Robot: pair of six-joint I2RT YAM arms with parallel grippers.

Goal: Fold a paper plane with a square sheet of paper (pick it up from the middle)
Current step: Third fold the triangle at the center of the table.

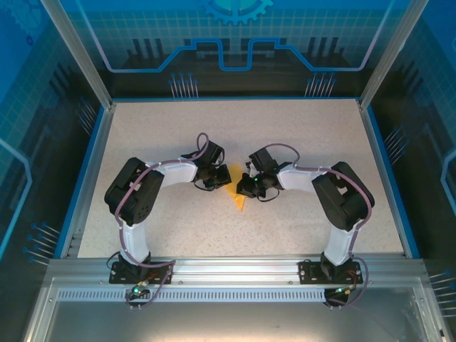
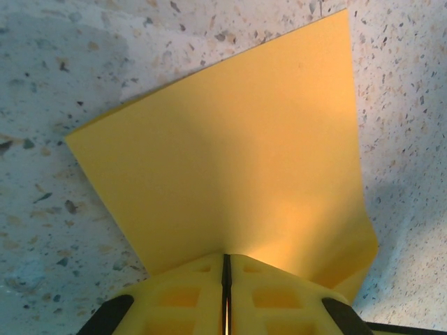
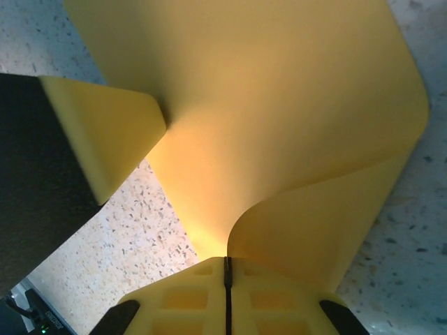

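Observation:
The orange-yellow sheet of paper hangs between my two grippers at the middle of the table, bent and creased, with a pointed tip toward the near edge. My left gripper is shut on one edge of it. In the left wrist view the paper fans out flat from the pinched fingertips of the left gripper. My right gripper is shut on the opposite side. In the right wrist view the paper curls over in a loop above the right gripper, and a left finger touches the sheet's left part.
The speckled table has a blue rim, with glass walls on the left, right and far sides. An aluminium rail carrying both arm bases runs along the near edge. Bare tabletop lies all around the two grippers.

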